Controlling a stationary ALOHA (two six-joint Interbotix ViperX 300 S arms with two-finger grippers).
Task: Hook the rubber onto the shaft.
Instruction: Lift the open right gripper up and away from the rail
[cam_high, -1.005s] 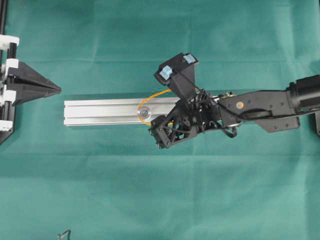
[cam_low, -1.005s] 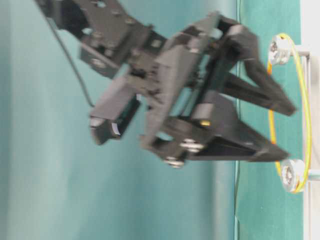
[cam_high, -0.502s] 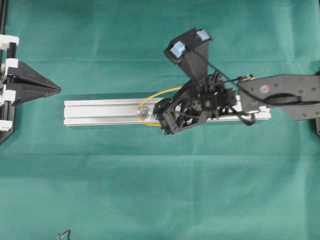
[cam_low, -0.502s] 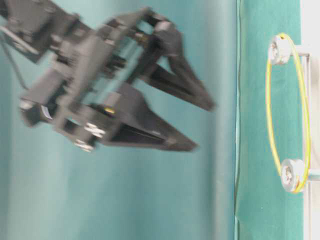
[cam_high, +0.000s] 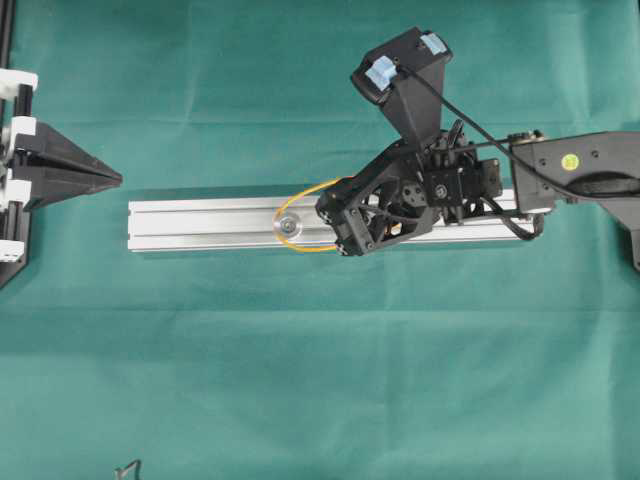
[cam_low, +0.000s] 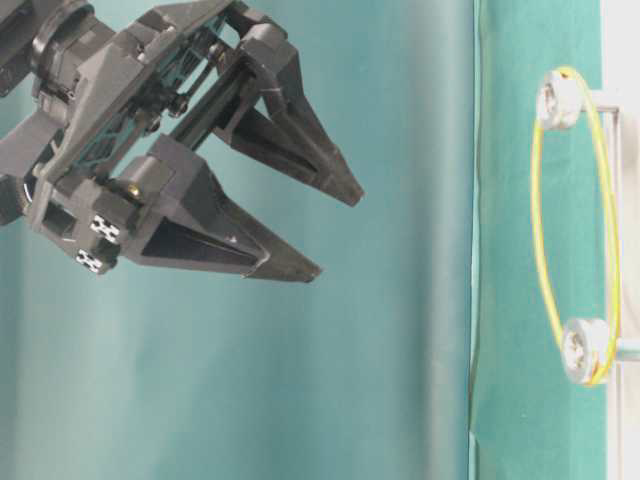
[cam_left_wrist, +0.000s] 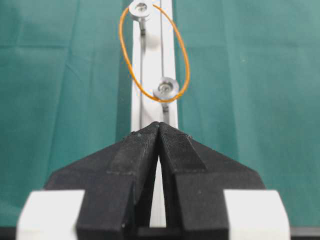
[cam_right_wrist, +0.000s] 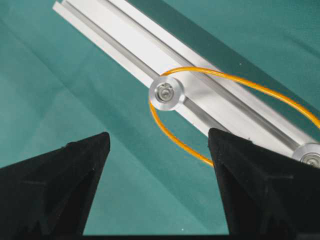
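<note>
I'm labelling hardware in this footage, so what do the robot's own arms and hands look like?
Both are matte black. The right hand has two long wedge-shaped fingers on an open truss frame with silver screws. Black cables loop along its arm, which bears a small yellow-green sticker, and the black wrist camera housing has pale blue tabs. The left hand has the same ribbed wedge fingers, flanked by white blocks.

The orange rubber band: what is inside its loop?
Inside the rubber band stand two round silver shafts on the aluminium rail, the band hooked around both. Overhead, the right hand covers the farther shaft.
</note>
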